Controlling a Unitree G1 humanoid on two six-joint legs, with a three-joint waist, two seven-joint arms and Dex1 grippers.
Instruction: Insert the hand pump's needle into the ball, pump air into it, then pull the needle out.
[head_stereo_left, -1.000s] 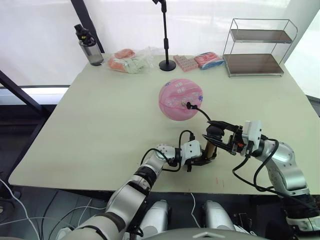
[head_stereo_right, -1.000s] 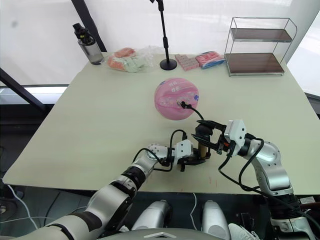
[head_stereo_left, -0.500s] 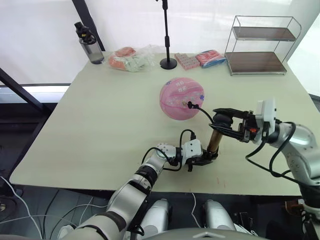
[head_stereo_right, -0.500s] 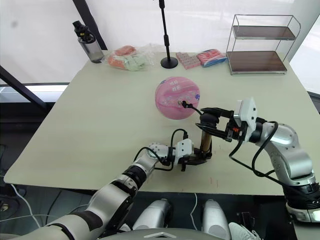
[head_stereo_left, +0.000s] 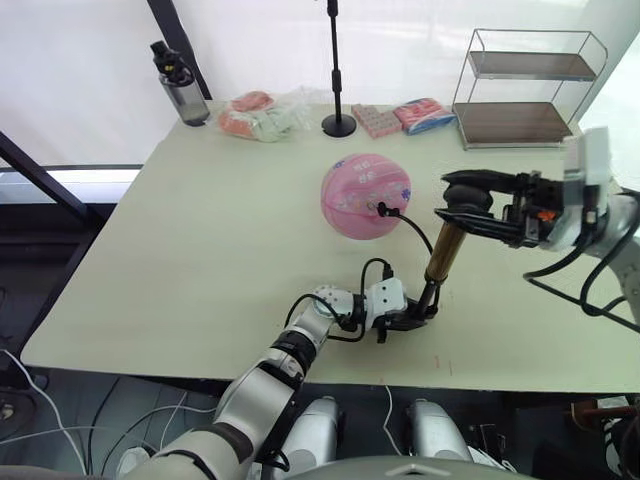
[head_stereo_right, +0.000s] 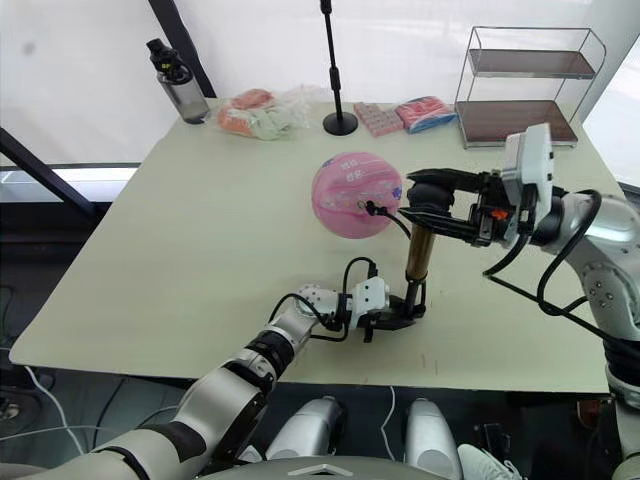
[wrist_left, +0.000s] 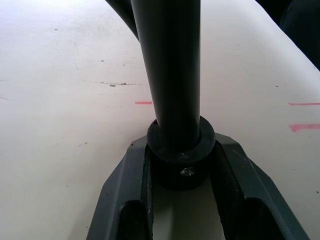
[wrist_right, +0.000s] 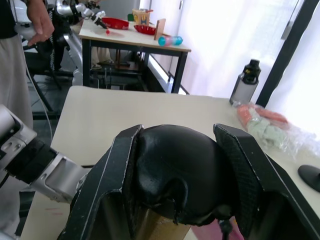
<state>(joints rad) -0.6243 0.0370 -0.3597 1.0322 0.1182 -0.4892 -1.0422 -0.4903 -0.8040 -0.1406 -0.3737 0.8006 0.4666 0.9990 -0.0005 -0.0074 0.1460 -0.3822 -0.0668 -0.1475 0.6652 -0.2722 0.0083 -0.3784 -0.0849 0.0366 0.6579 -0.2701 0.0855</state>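
Observation:
The pink ball (head_stereo_left: 366, 195) rests mid-table. The needle (head_stereo_left: 381, 209) is stuck into its valve, and the thin black hose (head_stereo_left: 420, 230) curves from it down to the hand pump. The hand pump (head_stereo_left: 440, 258) stands tilted, gold barrel up, in front of the ball. My left gripper (head_stereo_left: 410, 318) is shut on the pump's black base cap (wrist_left: 181, 150) against the table top. My right gripper (head_stereo_left: 468, 205) is shut on the black handle (wrist_right: 180, 175), held high above the base and to the right of the ball.
A wire shelf rack (head_stereo_left: 520, 90) stands back right. A black stand's base (head_stereo_left: 337, 125), pink packets (head_stereo_left: 405, 118), a bagged bundle (head_stereo_left: 260, 118) and a water bottle (head_stereo_left: 175, 85) line the far edge. A person (wrist_right: 20, 75) stands beside another table (wrist_right: 130, 37).
My right gripper has risen and moved right with the handle, drawing the pump out longer and more upright. The left gripper, base and ball have stayed put.

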